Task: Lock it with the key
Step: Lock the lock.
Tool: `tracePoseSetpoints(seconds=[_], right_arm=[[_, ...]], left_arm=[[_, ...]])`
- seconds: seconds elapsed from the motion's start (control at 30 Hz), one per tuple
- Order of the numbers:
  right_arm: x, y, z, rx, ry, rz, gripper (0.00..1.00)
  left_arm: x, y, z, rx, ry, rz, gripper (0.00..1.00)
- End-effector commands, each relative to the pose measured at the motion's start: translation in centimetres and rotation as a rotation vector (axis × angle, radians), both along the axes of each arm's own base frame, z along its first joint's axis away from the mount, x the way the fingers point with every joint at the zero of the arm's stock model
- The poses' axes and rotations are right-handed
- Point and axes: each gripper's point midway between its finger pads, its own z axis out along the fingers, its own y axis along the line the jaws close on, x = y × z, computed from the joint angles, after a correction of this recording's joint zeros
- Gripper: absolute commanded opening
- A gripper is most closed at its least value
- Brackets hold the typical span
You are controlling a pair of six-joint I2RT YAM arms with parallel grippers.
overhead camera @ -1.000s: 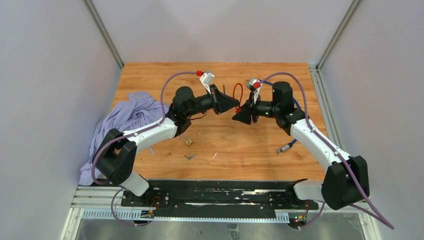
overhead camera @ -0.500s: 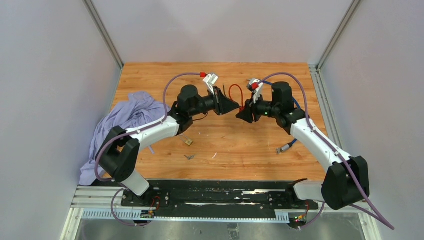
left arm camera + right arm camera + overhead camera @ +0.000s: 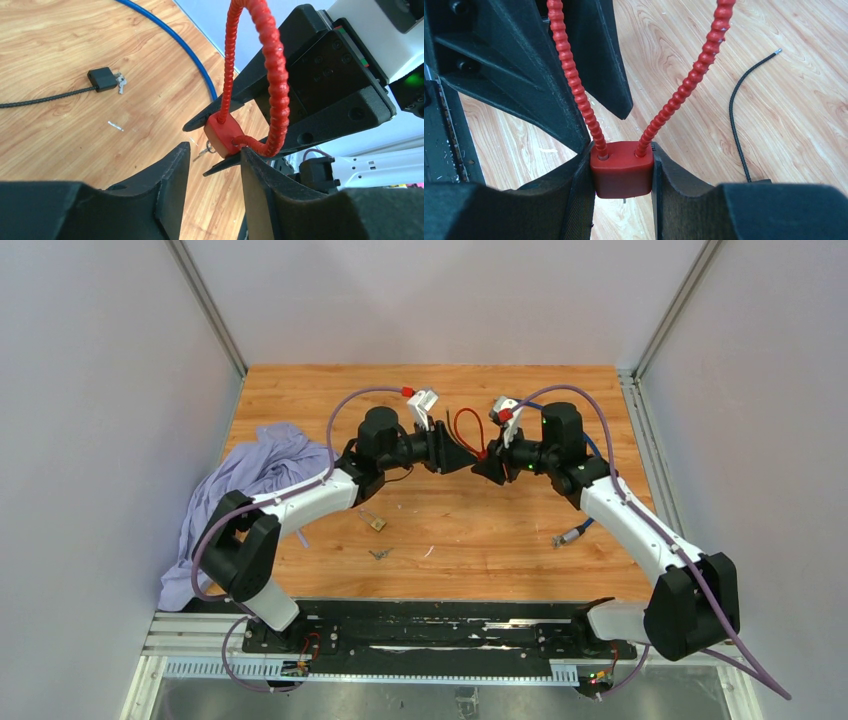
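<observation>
Grey walls [image 3: 430, 300] box a wooden worktop [image 3: 450, 530], purple cloth [image 3: 250, 475] at 9 o'clock; the right fingers [image 3: 674, 192] clamp the blocky red lock [image 3: 622, 167] with its ribbed cable loop, left fingers [image 3: 165, 185] parted.

left end effector [image 3: 214, 155] now wider

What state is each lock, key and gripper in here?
red cable lock: loop closed, both ends in its body, held off the table.
key: sticking out under the red lock's body.
right gripper: shut on the red cable lock.
left gripper: open, holding nothing.
black cable lock: on the table, one cable end loose.
brass padlock: on the table, shackle too small to tell.
</observation>
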Motion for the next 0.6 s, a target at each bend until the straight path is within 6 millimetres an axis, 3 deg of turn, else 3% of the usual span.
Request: tracePoseSetpoints(seconds=[0.0, 0.37, 0.57], right_arm=[[0.9, 0.8, 2.3, 0.007, -0.099, 0.012, 0.01], [1.2, 0.6, 1.9, -0.004, -0.084, -0.005, 0.01], [0.1, 1.4, 1.7, 0.015, -0.076, 0.062, 0.01]], left_arm=[[-0.6, -0.5, 1.2, -0.015, -0.024, -0.051, 0.48], [-1.2, -0.4, 1.8, -0.032, -0.063, -0.08, 0.54], [-0.1, 0.3, 2.8, -0.051, -0.062, -0.047, 0.54]])
